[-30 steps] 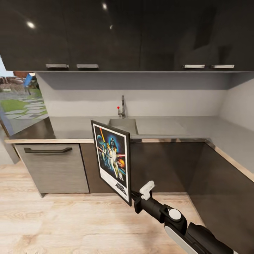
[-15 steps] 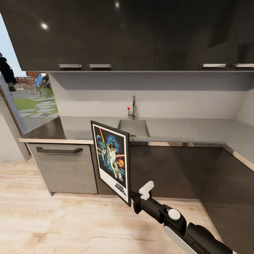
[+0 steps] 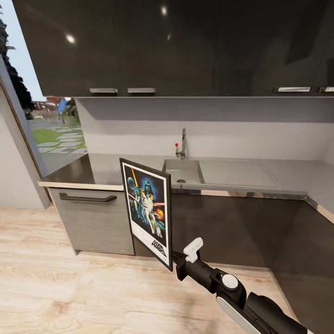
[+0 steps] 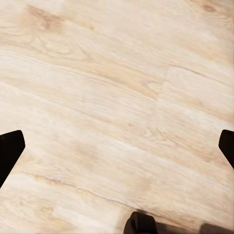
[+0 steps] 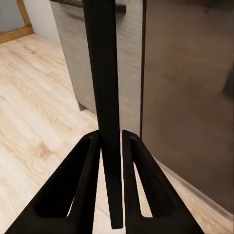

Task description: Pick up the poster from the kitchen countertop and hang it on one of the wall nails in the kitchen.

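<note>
So the pickup half looks done. In the head view the poster (image 3: pixel 146 211) is off the kitchen countertop (image 3: pixel 241 172) and hanging in the air in front of the cabinet fronts, upright, with the right gripper (image 3: pixel 178 263) clamped on its lower corner. The worktop behind it has the sink (image 3: pixel 183 172) and tap (image 3: pixel 182 144), with dark wall cabinets (image 3: pixel 176 46) above. I can't spot a wall nail anywhere on the pale wall (image 3: pixel 241 134), it'd be a speck anyway, so my guess is finding one and the whole hanging part is what's left.

Left wrist view: just wood floor (image 4: pixel 117 97) under the left gripper (image 4: pixel 117 146), whose two dark fingertips (image 4: pixel 9 148) sit far apart at the frame edges, wide open with nothing between them.

Right wrist view: you see the poster edge-on as a thin black frame (image 5: pixel 105 87), running between the two fingers (image 5: pixel 80 185), which are closed tight on either side of it. Grip looks solid, low on the frame though, so it might swing when lifted to the wall.
</note>
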Controlling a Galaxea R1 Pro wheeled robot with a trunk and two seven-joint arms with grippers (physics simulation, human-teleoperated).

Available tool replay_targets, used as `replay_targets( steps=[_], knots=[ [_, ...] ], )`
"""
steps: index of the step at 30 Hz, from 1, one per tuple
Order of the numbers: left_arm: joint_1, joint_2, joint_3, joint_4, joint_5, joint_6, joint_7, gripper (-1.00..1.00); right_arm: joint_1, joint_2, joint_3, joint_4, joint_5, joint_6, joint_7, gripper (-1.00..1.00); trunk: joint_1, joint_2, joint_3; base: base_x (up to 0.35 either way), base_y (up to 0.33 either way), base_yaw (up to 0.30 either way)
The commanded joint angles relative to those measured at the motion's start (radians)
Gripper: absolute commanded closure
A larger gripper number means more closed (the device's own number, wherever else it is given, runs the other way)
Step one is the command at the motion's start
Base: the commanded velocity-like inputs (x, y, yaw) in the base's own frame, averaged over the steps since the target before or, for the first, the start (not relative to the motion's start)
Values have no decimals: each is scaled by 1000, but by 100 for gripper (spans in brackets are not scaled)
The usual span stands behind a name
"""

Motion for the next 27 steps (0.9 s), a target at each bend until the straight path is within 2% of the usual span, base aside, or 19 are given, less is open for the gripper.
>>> replay_targets(
  steps=[1,5,7,8,9,11,12,13,14,15,19,20,23,24,27],
  knots=[
    [0,-2,-2,-2,1,8,-6,-100,-1,-2,1,-1,-7,3,0,100,-4,7,2,0,0,5],
    [0,-4,-30,-4,1,8,-6,-100,-1,-3,2,3,-5,-4,0,100,-19,35,15,0,0,2],
    [0,-4,-58,-9,1,8,-6,-100,0,-13,2,6,-5,-6,1,100,-27,49,21,0,0,1],
    [0,-4,-78,-13,2,8,-7,-100,1,-33,2,7,-6,-8,5,100,-31,56,24,0,0,0],
    [0,-5,-113,-20,2,9,-8,-100,0,-75,2,7,-9,-9,53,100,-35,63,27,0,0,0],
    [0,-6,-131,-27,2,9,-8,-100,1,-94,0,9,-9,-10,106,100,-42,77,34,0,0,0],
    [0,-6,-144,-34,2,9,-8,-100,1,-108,-5,16,-9,-10,164,100,-46,84,37,0,0,0],
    [0,-6,-149,-36,2,9,-8,-100,1,-113,-13,21,-9,-10,192,100,-50,91,40,0,0,0],
    [0,-6,-153,-37,2,9,-8,-100,1,-116,-26,28,-9,-10,218,100,-54,98,43,0,0,0],
    [0,-6,-159,-38,2,8,-8,-100,1,-122,-64,42,-9,-10,266,100,-58,105,46,0,0,0],
    [0,-5,-166,-37,2,8,-8,-100,1,-128,-138,78,-8,-9,364,100,-73,133,59,0,0,0],
    [0,-5,-171,-37,2,8,-8,-100,1,-130,-160,99,-8,-10,412,100,-77,140,62,0,0,0],
    [0,-5,-176,-36,2,7,-8,-100,1,-131,-192,120,-7,-10,476,100,-88,161,71,0,0,0],
    [0,-5,-180,-36,2,7,-8,-100,1,-132,-218,130,-7,-10,510,100,-92,168,74,0,0,0],
    [0,-5,-194,-36,1,7,-8,-100,1,-132,-253,149,-6,-9,549,100,-104,189,84,0,0,0]
  ],
)
